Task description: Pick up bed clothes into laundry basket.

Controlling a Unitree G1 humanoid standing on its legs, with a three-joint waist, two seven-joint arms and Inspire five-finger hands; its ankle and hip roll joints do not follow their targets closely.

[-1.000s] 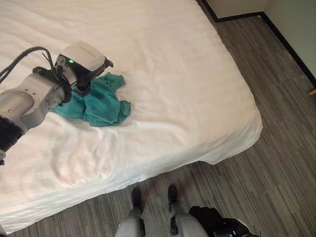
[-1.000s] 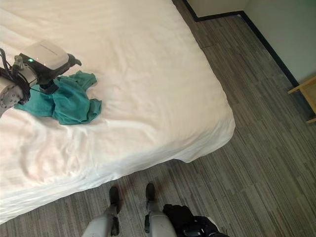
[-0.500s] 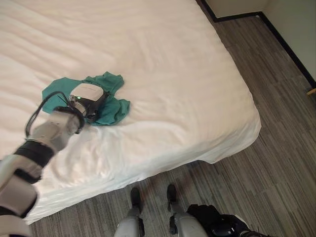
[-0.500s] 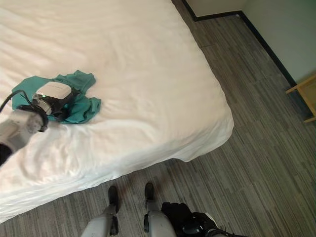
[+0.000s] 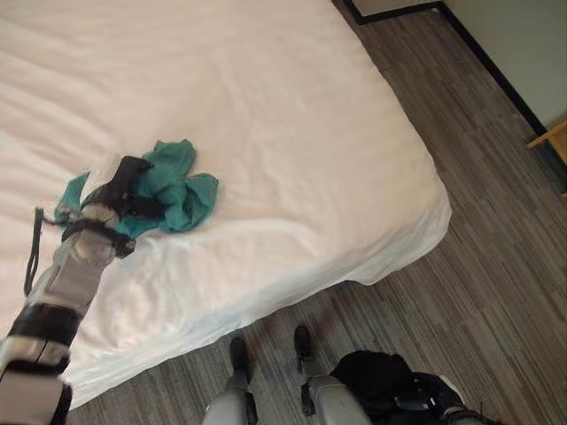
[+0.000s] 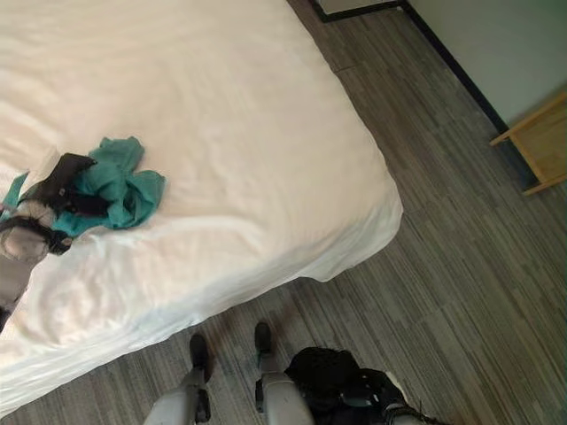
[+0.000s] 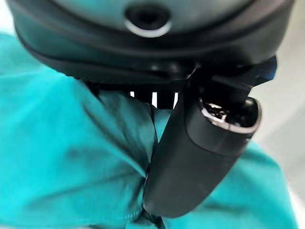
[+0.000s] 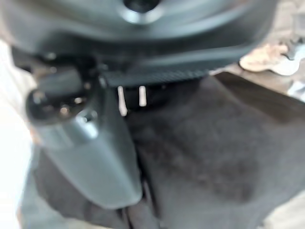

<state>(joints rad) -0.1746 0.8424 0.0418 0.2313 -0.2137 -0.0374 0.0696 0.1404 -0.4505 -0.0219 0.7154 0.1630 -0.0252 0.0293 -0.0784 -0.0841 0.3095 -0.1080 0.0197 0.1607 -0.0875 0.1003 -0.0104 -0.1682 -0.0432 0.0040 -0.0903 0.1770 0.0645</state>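
A teal garment (image 5: 173, 190) lies bunched on the white bed (image 5: 292, 133), near its front left part. My left hand (image 5: 124, 190) rests on the garment's left side; in the left wrist view the thumb (image 7: 200, 157) presses into the teal cloth (image 7: 71, 162) and pinches a fold against the fingers. Down by the floor at the lower right, a black cloth (image 5: 376, 376) hangs in my right hand. In the right wrist view that hand's thumb (image 8: 90, 152) is closed on the black fabric (image 8: 205, 157).
The bed's front edge and corner (image 5: 425, 239) overhang a grey wood-pattern floor (image 5: 496, 292). A light wooden piece of furniture (image 6: 536, 146) stands at the right by the wall with its dark baseboard (image 5: 496, 75).
The camera has shifted. My left hand has lowered onto the teal garment and closed on it, and the cloth is more bunched than before.
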